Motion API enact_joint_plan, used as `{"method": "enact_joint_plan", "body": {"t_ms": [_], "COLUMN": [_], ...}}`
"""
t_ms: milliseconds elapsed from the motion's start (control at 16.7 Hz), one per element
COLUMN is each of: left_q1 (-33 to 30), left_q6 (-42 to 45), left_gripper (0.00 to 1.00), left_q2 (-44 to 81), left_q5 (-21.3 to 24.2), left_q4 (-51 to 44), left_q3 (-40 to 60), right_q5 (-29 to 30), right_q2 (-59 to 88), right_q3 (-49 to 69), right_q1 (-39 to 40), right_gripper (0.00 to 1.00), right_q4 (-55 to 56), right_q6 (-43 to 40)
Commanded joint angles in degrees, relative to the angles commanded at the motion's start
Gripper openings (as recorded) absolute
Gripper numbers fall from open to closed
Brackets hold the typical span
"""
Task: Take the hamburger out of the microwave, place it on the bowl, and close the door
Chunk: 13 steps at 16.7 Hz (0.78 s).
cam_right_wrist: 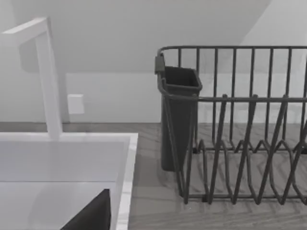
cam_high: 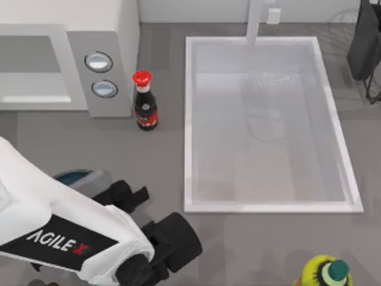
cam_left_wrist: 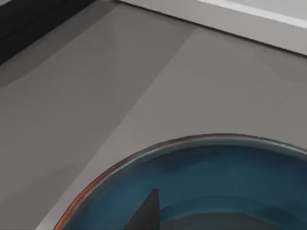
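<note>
Standing at the bench's far left, the microwave (cam_high: 65,56) has its door (cam_high: 33,68) open. The left hand (cam_high: 128,196) is hanging over the bowl (cam_left_wrist: 201,187), seemingly for a drop; its grip cannot be told. The hamburger is not discernible. The right arm is idling near the dish rack (cam_right_wrist: 240,129).

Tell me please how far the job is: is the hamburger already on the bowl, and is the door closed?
Not done: the door of the microwave is still open, swung out at its left. In hand: the left gripper hangs over the bowl; the part in view holds no hamburger. What else is left, I cannot tell. The right gripper idles by the sink.
</note>
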Motion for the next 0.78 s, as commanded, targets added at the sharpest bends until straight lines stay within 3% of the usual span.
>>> {"method": "enact_joint_plan", "body": {"t_ms": [420,780], "left_q1": [0.8,4.34], "left_q6": [1.66,13.81], "left_gripper": [0.0,0.0], "left_q2": [-0.49,0.04], "left_q5": [-0.84,-3.2], "left_q4": [1.73,19.82], "left_q3": [1.31,2.41], "right_q5": [0.0,0.0], "right_q2": [0.0,0.0], "right_q3": [0.0,0.0], "right_q1": [0.0,0.0], "right_gripper": [1.0,1.0], "right_q4": [0.0,0.0], "right_q6": [0.0,0.0]}}
